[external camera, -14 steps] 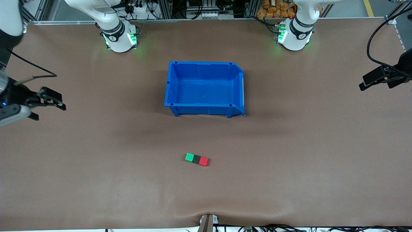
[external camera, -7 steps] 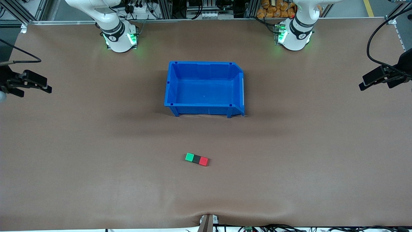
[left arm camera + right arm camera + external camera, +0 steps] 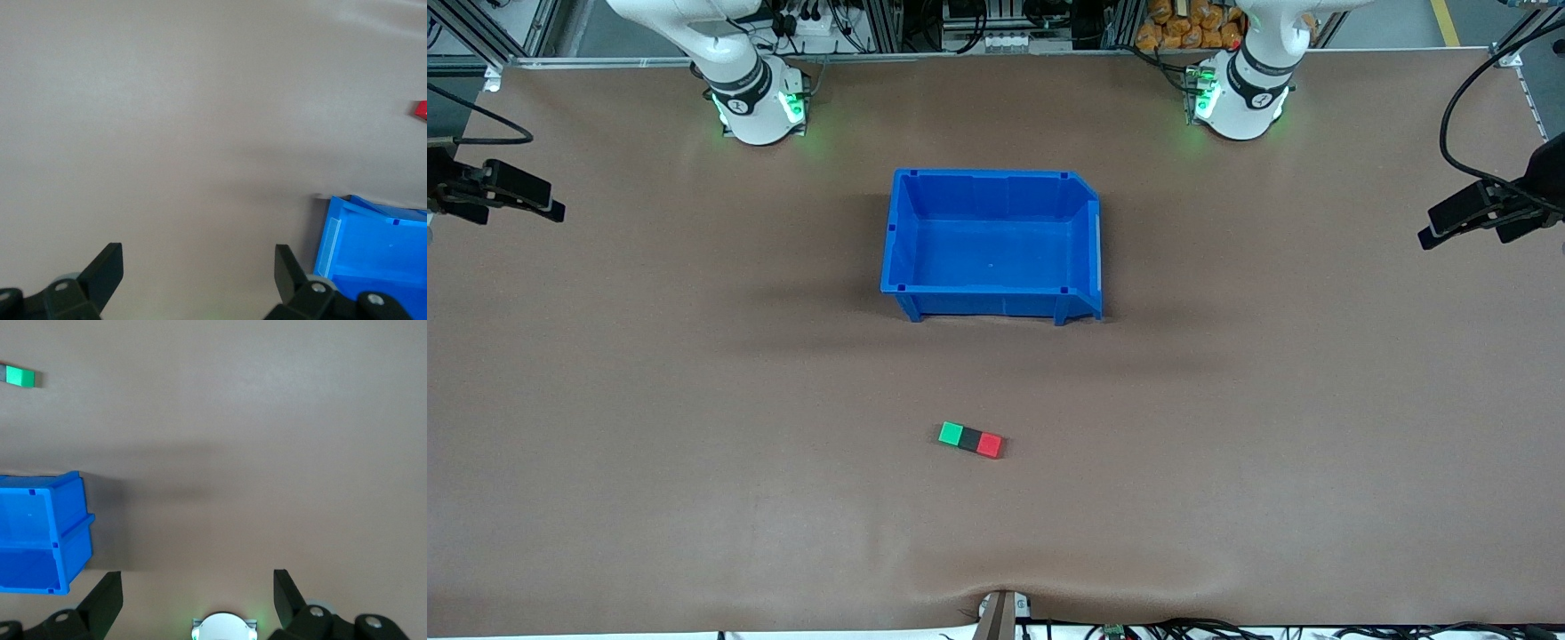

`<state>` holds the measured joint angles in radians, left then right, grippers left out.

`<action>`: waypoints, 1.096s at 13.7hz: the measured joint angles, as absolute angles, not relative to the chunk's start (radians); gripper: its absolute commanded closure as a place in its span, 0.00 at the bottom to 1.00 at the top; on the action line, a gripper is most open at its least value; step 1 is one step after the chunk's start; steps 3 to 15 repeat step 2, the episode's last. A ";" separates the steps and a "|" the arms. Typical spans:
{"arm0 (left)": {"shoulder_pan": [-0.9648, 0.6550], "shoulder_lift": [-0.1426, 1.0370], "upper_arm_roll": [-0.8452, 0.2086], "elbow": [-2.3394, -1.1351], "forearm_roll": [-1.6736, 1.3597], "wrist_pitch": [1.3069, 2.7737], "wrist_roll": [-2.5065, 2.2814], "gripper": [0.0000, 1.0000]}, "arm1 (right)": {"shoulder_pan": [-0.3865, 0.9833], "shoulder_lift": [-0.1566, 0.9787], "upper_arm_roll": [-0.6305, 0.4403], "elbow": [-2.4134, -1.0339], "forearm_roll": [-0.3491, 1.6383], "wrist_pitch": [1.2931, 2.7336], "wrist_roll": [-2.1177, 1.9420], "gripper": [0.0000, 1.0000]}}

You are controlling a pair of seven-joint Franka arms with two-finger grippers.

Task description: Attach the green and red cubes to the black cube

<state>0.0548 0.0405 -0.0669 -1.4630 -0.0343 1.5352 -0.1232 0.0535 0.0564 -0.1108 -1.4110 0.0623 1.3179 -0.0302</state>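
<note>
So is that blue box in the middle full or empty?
Empty. The blue box shows only its bare blue floor in the front view; the green cube, black cube and red cube lie joined outside it on the table.

The three joined cubes (image 3: 970, 439) lie on the table (image 3: 694, 444), nearer the front camera than the bin (image 3: 991, 244).

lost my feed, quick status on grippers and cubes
Left gripper and right gripper open, empty, at table ends. Small green cube, matte black cube, red cube joined in row. Nothing blocking.
</note>
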 measured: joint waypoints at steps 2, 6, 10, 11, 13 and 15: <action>0.055 0.041 -0.067 -1.463 -0.034 1.530 -0.123 0.00 | 0.053 0.048 -0.111 -1.411 0.044 1.313 -0.028 0.00; 0.055 0.041 -0.067 -1.463 -0.034 1.530 -0.123 0.00 | 0.053 0.048 -0.111 -1.411 0.044 1.313 -0.028 0.00; 0.055 0.041 -0.067 -1.463 -0.034 1.530 -0.123 0.00 | 0.053 0.048 -0.111 -1.411 0.044 1.313 -0.028 0.00; 0.055 0.041 -0.067 -1.463 -0.034 1.530 -0.123 0.00 | 0.053 0.048 -0.111 -1.411 0.044 1.313 -0.028 0.00; 0.055 0.041 -0.067 -1.463 -0.034 1.530 -0.123 0.00 | 0.053 0.048 -0.111 -1.411 0.044 1.313 -0.028 0.00; 0.055 0.041 -0.067 -1.463 -0.034 1.530 -0.123 0.00 | 0.053 0.048 -0.111 -1.411 0.044 1.313 -0.028 0.00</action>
